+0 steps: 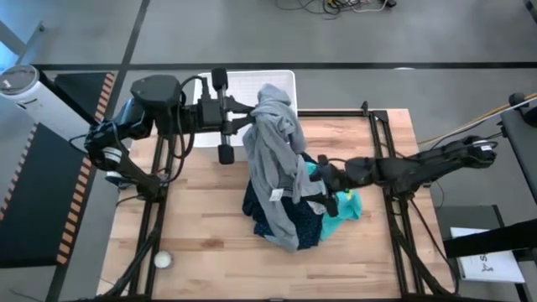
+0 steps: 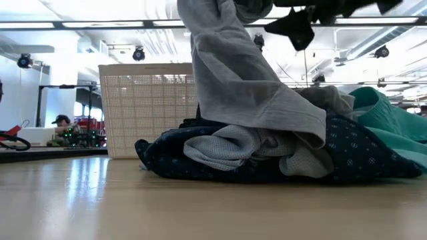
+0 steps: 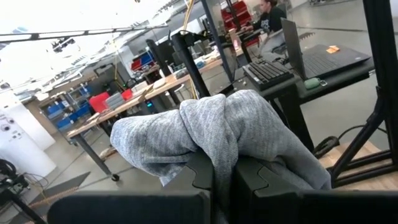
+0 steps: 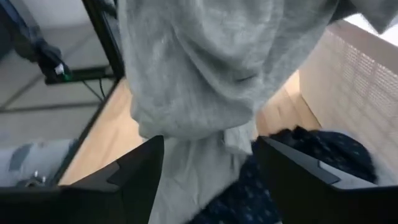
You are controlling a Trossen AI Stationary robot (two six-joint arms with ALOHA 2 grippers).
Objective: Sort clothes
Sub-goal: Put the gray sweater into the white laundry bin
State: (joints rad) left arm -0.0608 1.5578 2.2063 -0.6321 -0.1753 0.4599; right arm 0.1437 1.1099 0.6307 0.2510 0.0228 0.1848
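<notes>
A soft grey fabric garment (image 1: 277, 147) was held pinched in the left gripper (image 1: 248, 118), raised beside the white plastic basket (image 1: 243, 84). Its tail was draped onto the dotted navy garment (image 1: 285, 218) on the wooden counter (image 1: 201, 226). The right gripper (image 1: 329, 190) was open at the hanging grey garment.

A soft heather-grey knit garment (image 1: 277, 143) hangs stretched upward, its top bunched toward 12 o'clock and its lower end draped over the pile at table centre. Beneath lies a crumpled navy dotted fabric garment (image 1: 281, 220), touching it. A rumpled teal cloth garment (image 1: 344, 210) spreads at 3 o'clock of the pile.
</notes>
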